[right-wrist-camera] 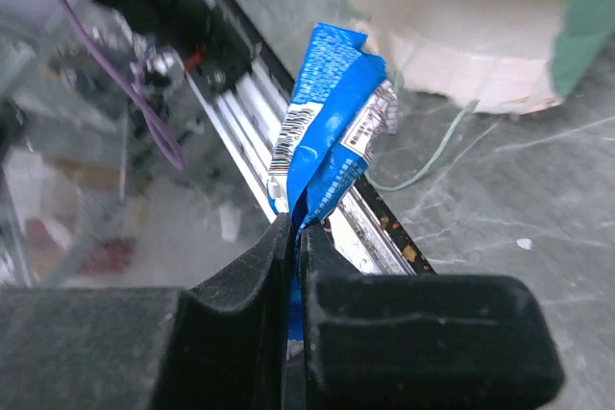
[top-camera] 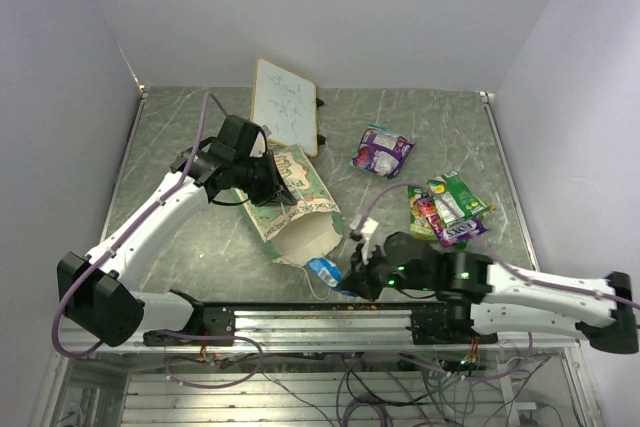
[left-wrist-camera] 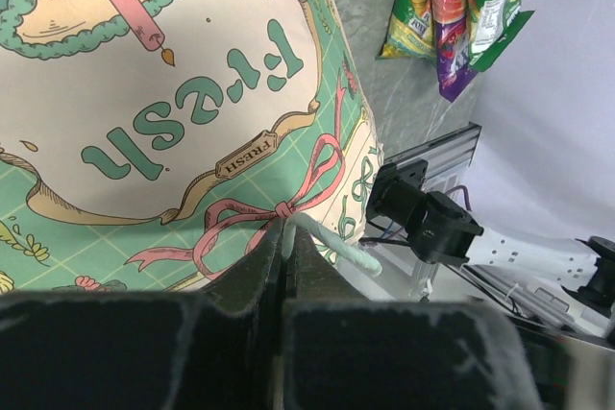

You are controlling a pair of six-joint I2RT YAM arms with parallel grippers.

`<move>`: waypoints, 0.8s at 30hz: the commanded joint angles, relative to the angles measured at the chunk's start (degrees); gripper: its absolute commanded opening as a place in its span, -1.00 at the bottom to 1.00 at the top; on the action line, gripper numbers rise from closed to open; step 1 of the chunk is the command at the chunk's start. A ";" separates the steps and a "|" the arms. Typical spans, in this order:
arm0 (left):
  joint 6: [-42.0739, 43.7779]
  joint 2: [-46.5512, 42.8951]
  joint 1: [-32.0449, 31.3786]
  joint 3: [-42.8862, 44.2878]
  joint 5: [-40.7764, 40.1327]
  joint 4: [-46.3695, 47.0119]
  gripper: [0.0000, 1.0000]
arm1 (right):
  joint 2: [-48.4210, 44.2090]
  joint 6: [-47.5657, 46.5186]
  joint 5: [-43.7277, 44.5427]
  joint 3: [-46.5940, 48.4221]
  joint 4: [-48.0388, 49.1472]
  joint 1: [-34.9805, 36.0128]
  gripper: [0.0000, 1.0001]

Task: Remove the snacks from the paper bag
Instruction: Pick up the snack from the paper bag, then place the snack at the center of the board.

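The paper bag [top-camera: 300, 202] lies on its side mid-table, its open mouth towards the near edge. It fills the left and middle of the left wrist view [left-wrist-camera: 173, 93]. My left gripper [left-wrist-camera: 285, 232] is shut on the bag's mint-green string handle [left-wrist-camera: 332, 239], and sits above the bag's upper face. My right gripper [right-wrist-camera: 296, 223] is shut on a blue snack packet [right-wrist-camera: 332, 122], held well above the table in front of the bag's mouth [top-camera: 325, 272]. Other snacks lie out: a purple packet [top-camera: 381, 151] and a pile of several packets [top-camera: 448, 209] at the right.
A white wood-framed board [top-camera: 285, 105] lies behind the bag. An aluminium rail [top-camera: 300, 315] runs along the near edge, under the held blue packet. Grey walls close in the table on the left, back and right.
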 commanded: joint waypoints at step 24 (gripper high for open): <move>-2.78 1.18 0.56 -1.00 -0.85 6.15 -0.86 | 38.62 11.40 34.05 29.79 -18.94 -50.26 -1.00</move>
